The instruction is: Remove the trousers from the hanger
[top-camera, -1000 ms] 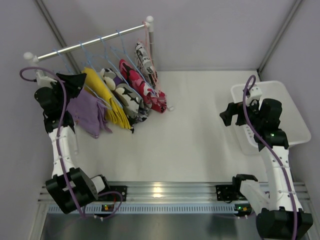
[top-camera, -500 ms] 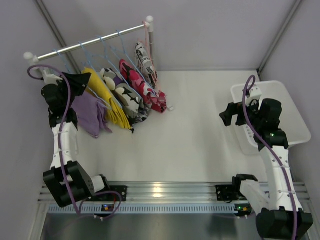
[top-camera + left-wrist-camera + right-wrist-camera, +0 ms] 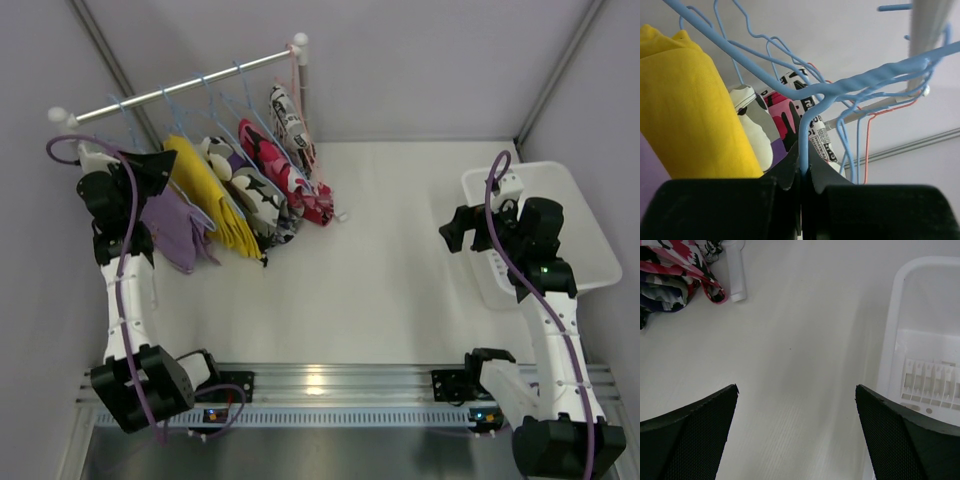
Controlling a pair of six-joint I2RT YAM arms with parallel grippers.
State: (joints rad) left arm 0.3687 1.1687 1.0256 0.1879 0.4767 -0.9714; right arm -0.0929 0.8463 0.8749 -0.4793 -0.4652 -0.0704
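Several small trousers hang on blue wire hangers from a metal rail [image 3: 180, 88]: lilac-purple [image 3: 175, 225], yellow [image 3: 215, 200], black-and-white print [image 3: 262, 205], pink-red print [image 3: 290, 180]. My left gripper [image 3: 150, 165] is at the left end of the row, above the lilac pair. In the left wrist view it [image 3: 804, 170] is shut on a blue hanger wire [image 3: 805, 140], with the yellow trousers [image 3: 690, 110] to its left. My right gripper [image 3: 455, 225] is open and empty, far from the rail, over bare table [image 3: 796, 405].
A white plastic basket [image 3: 560, 200] stands at the right, beside my right gripper, its rim in the right wrist view [image 3: 890, 340]. The rail's white post foot [image 3: 735, 270] and the pink-red print trousers [image 3: 670, 270] lie at that view's top left. Grey walls close in behind.
My left gripper moved slightly to the right, then shifted slightly back to the left and closed on the hanger. The lilac trousers swung a little with it. The right arm has not moved.
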